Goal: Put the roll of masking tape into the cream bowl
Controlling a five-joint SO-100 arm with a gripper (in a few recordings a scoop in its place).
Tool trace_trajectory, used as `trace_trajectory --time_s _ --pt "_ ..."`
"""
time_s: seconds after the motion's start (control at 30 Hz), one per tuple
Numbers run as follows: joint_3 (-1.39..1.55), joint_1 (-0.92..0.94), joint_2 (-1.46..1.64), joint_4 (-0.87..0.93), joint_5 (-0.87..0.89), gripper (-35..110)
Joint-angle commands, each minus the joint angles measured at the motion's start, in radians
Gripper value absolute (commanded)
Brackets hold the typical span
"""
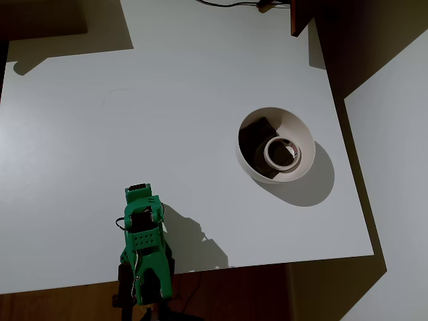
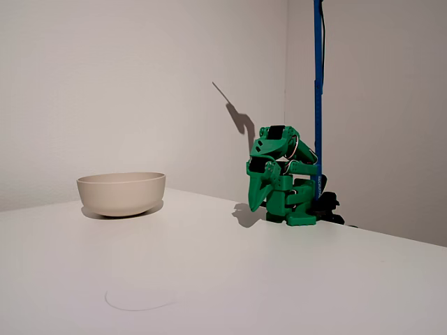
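Note:
The cream bowl (image 1: 294, 127) stands on the right half of the white table in the overhead view, and at the left in the fixed view (image 2: 121, 192). The roll of masking tape (image 1: 270, 155) lies flat inside it, an off-white ring resting on the bowl's bottom toward its right side. In the fixed view the bowl's wall hides the roll. The green arm is folded up over its base at the table's near edge, well away from the bowl. Its gripper (image 1: 138, 198) (image 2: 255, 201) points down at the table, looks shut, and holds nothing.
The white table (image 1: 167, 120) ends just right of the bowl and under the arm's base. A blue pole (image 2: 318, 98) rises behind the arm. Cables (image 1: 231, 3) run along the far edge. A faint ring mark (image 2: 136, 300) shows on the tabletop.

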Motion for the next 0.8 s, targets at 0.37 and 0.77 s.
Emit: trace_trajectory --time_s 0.37,0.77 --pt "-0.043 0.048 0.003 0.014 0.055 -8" --pt "-0.043 0.048 0.003 0.014 0.055 -8"
